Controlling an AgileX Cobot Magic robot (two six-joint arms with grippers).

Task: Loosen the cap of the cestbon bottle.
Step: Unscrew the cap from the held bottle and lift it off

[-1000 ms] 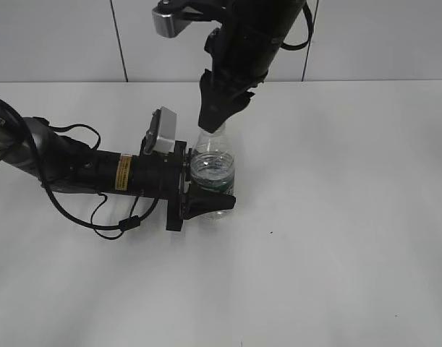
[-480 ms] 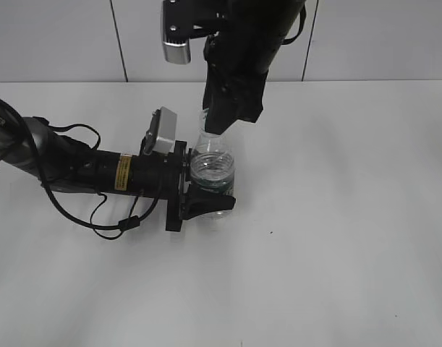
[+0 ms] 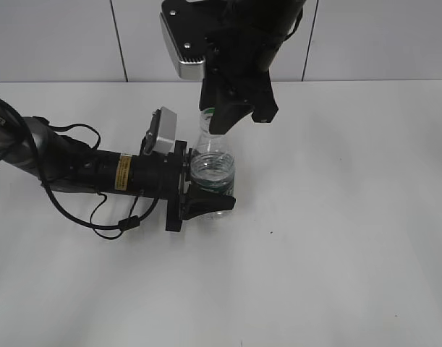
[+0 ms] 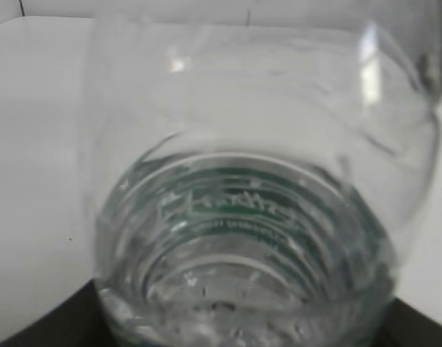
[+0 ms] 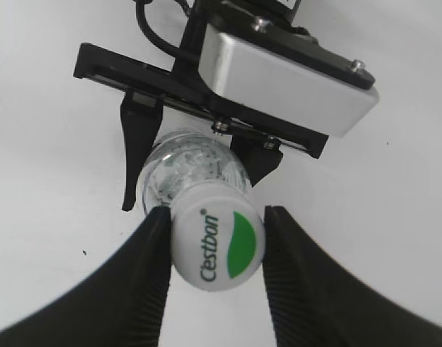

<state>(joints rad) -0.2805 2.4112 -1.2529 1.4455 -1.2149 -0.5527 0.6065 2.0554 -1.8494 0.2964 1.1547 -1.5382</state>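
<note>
The clear cestbon bottle [image 3: 212, 172] stands upright on the white table, its green label band low on the body. My left gripper [image 3: 206, 196] lies level on the table and is shut on the bottle's lower body; the bottle [image 4: 242, 217] fills the left wrist view. My right gripper [image 3: 215, 123] comes down from above and is shut on the cap [image 3: 208, 113]. In the right wrist view the white and green cap [image 5: 217, 249] sits between the two black fingers [image 5: 152, 267] of my right gripper [image 5: 217, 217], above the bottle's shoulder [image 5: 192, 170].
The left arm with its cable [image 3: 98, 217] lies across the table's left half. The left wrist camera housing [image 5: 286, 76] sits just to the left of the bottle. White table surface [image 3: 336, 238] stretches to the right and front; a tiled wall stands at the back.
My right gripper has turned about the bottle's axis while staying on the cap; its wrist camera has swung round toward the front. The left gripper and the bottle have stayed put.
</note>
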